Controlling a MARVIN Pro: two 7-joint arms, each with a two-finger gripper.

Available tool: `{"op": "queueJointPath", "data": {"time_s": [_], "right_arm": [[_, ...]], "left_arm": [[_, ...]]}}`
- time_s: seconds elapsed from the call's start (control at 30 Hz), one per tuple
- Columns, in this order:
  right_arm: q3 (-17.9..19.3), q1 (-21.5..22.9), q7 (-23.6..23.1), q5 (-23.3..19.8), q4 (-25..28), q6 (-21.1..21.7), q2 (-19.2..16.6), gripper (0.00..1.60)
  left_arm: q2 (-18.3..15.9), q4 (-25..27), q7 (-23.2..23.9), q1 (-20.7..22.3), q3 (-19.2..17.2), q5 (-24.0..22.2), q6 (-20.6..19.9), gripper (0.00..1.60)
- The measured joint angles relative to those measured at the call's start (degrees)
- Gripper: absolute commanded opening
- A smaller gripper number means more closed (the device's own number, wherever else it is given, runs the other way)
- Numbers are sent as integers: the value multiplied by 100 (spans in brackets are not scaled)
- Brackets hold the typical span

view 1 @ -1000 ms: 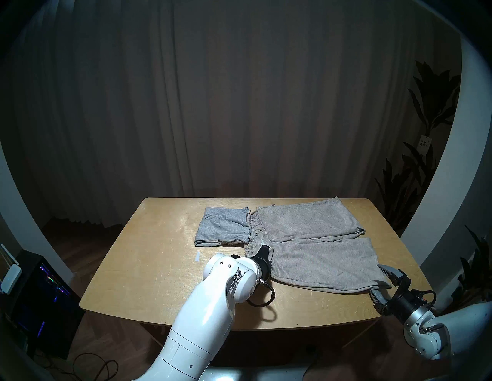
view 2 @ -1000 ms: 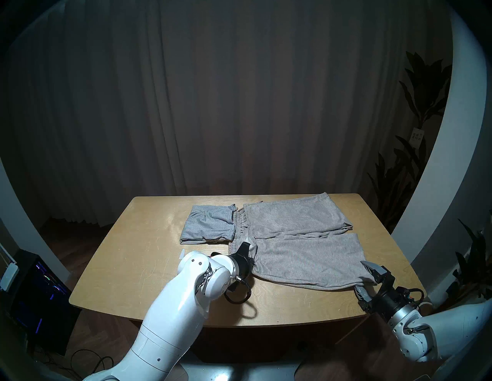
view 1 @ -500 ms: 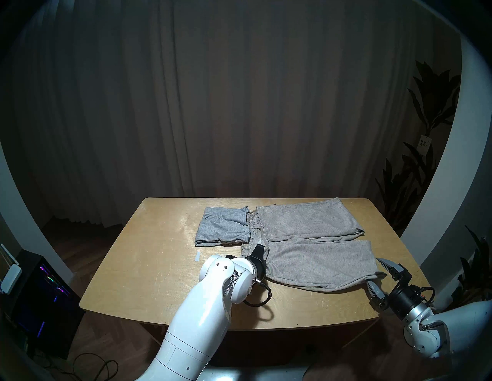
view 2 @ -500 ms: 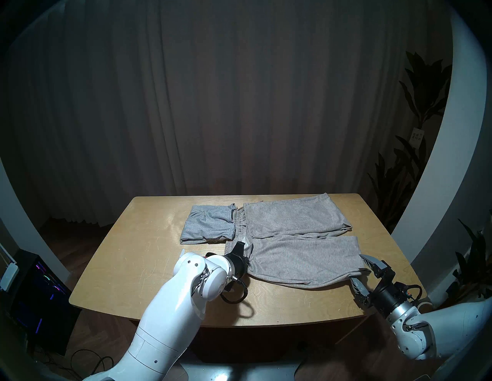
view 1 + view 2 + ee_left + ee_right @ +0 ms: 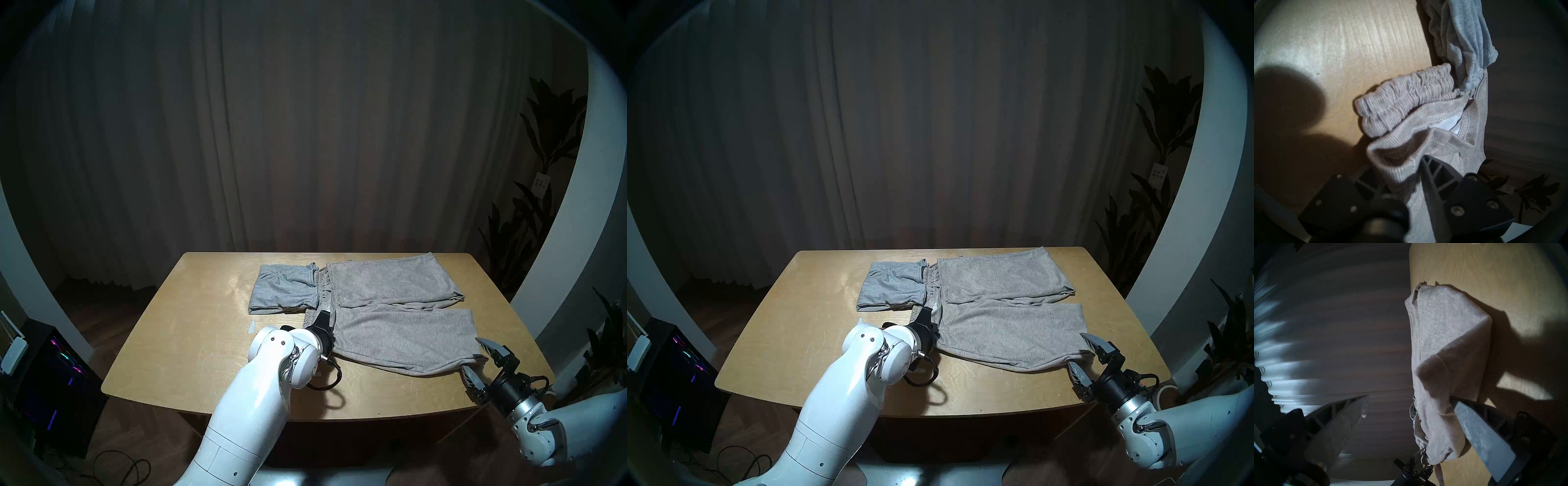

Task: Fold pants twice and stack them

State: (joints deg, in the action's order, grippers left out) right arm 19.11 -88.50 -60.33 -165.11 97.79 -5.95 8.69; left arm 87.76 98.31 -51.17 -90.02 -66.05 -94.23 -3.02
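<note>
The left gripper sits at the waistband corner of the beige-grey pants. Fabric lies between its fingers, but whether they clamp it or have let go cannot be told — the near finger is buried under cloth. The right gripper stands wide open around the hem of the near leg; one finger has cloth draped over it, the other is well clear, so nothing is pinched there.

The beige-grey pants lie spread on the table, legs running to the right, the waistband touching the light grey pants, which sit folded at the far left.

The risks, as I judge them: the draped hem could slide off the open finger, and a loose waistband corner would sag — the fold would then land crooked. Dragging the waistband could also disturb the folded grey pair.
</note>
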Motion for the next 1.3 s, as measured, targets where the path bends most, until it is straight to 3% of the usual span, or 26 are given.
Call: {"op": "queueJointPath", "data": {"time_s": [0.47,0.6,0.67,0.7,0.73,1.3], "right_arm": [[159,-153,-91,-1,10,-283,117,160],[206,-195,-102,-1,8,-348,151,160],[234,-220,-107,-1,6,-385,170,160],[254,-236,-112,-1,5,-409,182,160],[270,-249,-115,-1,4,-429,192,160],[563,-452,-101,-1,-51,-731,366,160]], "left_arm": [[-12,129,-28,-112,12,104,156,78],[-12,148,-39,-122,21,127,191,104],[-10,166,-42,-123,26,141,212,131],[-8,188,-41,-119,30,153,224,153],[-6,209,-36,-111,35,161,235,160],[2,326,-40,-53,148,321,389,160]]}}
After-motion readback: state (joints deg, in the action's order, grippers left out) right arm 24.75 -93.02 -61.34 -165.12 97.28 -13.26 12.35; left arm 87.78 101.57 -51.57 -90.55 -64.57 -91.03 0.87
